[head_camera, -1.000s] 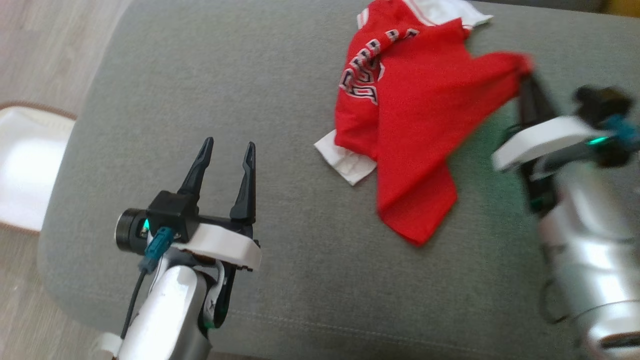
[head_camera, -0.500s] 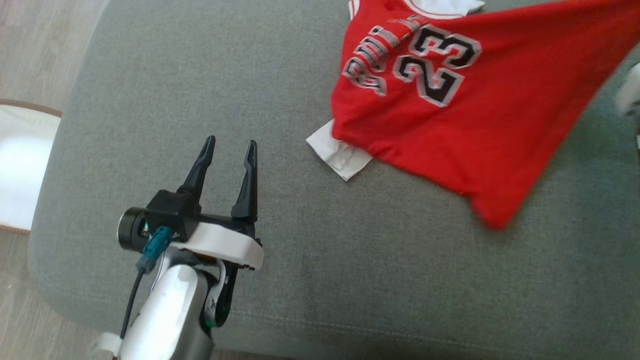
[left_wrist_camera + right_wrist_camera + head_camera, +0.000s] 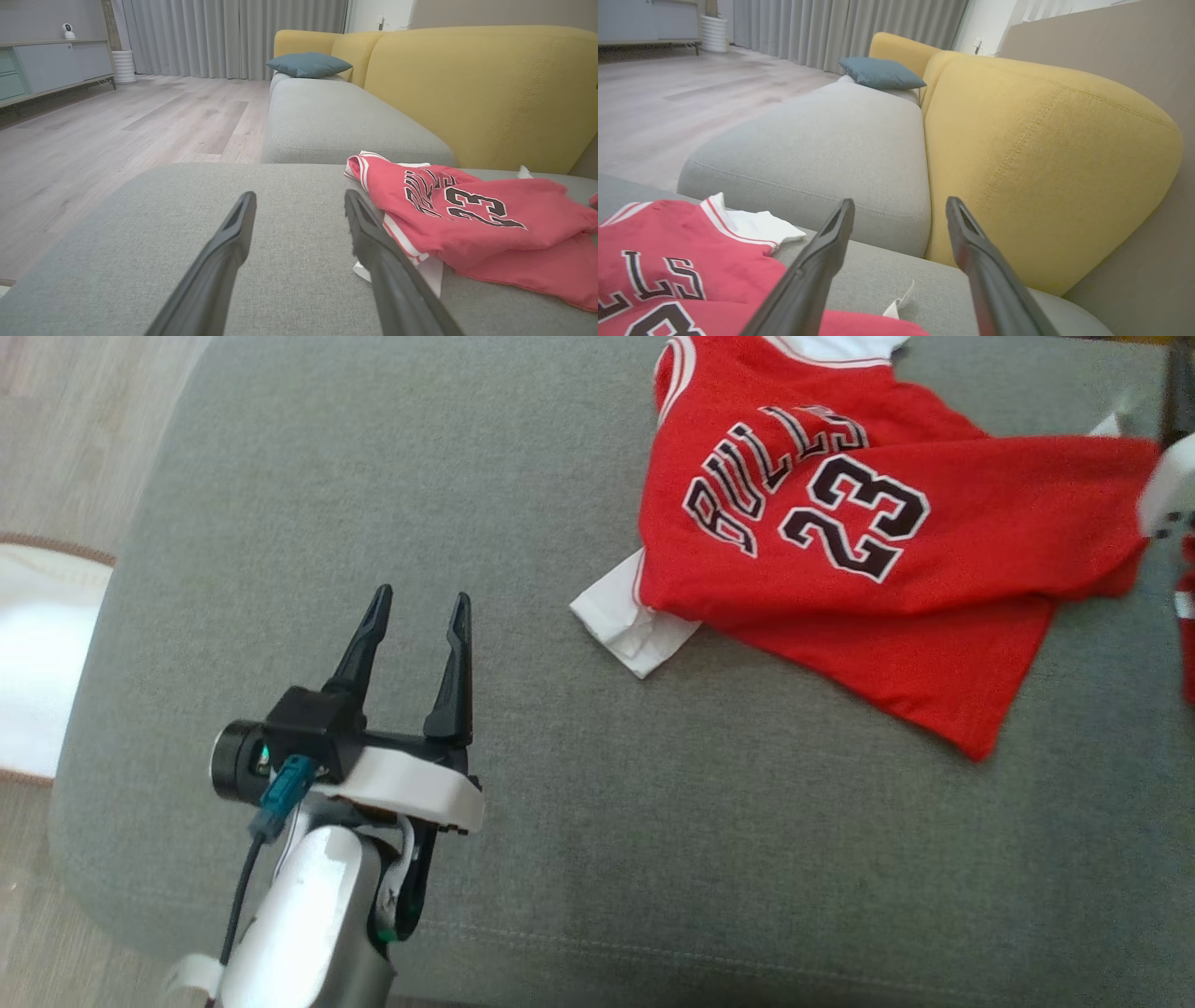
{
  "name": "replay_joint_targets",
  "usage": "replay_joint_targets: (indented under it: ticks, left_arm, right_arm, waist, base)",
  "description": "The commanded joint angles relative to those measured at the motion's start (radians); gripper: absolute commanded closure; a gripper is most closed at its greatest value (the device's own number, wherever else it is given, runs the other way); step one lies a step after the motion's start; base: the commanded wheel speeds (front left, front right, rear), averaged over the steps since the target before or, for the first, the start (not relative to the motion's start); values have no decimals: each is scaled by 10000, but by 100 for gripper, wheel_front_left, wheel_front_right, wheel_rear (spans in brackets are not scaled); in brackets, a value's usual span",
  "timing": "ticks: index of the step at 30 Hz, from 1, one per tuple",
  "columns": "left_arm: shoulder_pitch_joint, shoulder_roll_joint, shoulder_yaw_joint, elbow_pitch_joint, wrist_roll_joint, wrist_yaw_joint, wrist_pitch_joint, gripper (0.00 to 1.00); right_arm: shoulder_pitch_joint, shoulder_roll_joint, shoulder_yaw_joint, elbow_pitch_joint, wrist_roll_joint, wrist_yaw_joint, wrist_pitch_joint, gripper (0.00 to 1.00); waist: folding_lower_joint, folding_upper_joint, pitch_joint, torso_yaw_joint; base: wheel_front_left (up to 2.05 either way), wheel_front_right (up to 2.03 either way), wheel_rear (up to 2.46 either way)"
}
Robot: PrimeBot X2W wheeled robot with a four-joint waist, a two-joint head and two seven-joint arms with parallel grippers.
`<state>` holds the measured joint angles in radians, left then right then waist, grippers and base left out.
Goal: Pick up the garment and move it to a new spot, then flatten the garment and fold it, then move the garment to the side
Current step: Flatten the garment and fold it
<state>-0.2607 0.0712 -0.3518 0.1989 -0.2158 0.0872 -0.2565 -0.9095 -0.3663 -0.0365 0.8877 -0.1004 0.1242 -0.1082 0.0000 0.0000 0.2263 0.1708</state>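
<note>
Garment (image 3: 840, 551) lies stretched sideways on the sofa cushion (image 3: 653, 859), well right of the spread left claw (image 3: 420, 594); the spread, empty right claw (image 3: 900, 201) is nearer.

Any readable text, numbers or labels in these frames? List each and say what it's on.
"BULLS": arched black letters edged in white, on the red jersey lying on the grey sofa seat.
"23": large black digits edged in white, on the same jersey, just below the word.
White tag at the jersey's edge: too small to read any print on it.
</note>
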Motion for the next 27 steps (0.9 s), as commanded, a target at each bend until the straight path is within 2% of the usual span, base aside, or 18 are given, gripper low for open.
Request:
replay_joint_targets:
  ticks: [1,8,17,21,22,27]
  left_arm:
    - [-295,89,398,-277,123,-23,-53,0]
    - [-18,104,563,-283,129,-41,-53,0]
    - [500,24,673,-197,4,-20,-53,0]
    - [600,-10,698,-91,-97,-36,-53,0]
    - [598,-25,720,-9,-137,-33,-53,0]
    - [352,11,721,481,-143,-32,-22,0]
  right_arm:
    - [37,191,81,-303,-33,65,-283,0]
    - [884,1378,248,-972,492,65,-1116,0]
    - [3727,2791,330,-3474,1319,65,-1329,0]
    - [4803,3029,389,-4356,1502,65,-1131,0]
    - [5334,3103,567,-4893,1595,65,-949,0]
    - [5831,3153,716,-6060,1728,65,-489,0]
  waist:
    - [0,0,-154,-150]
    - [0,0,-706,-683]
    - [0,0,-1449,-1401]
    - [0,0,-1522,-1633]
    - [0,0,-1496,-1801]
    - [0,0,-1225,-2213]
  base:
    - [0,0,0]
    - [0,0,0]
    - [0,0,0]
    - [0,0,0]
    - [0,0,0]
    - [0,0,0]
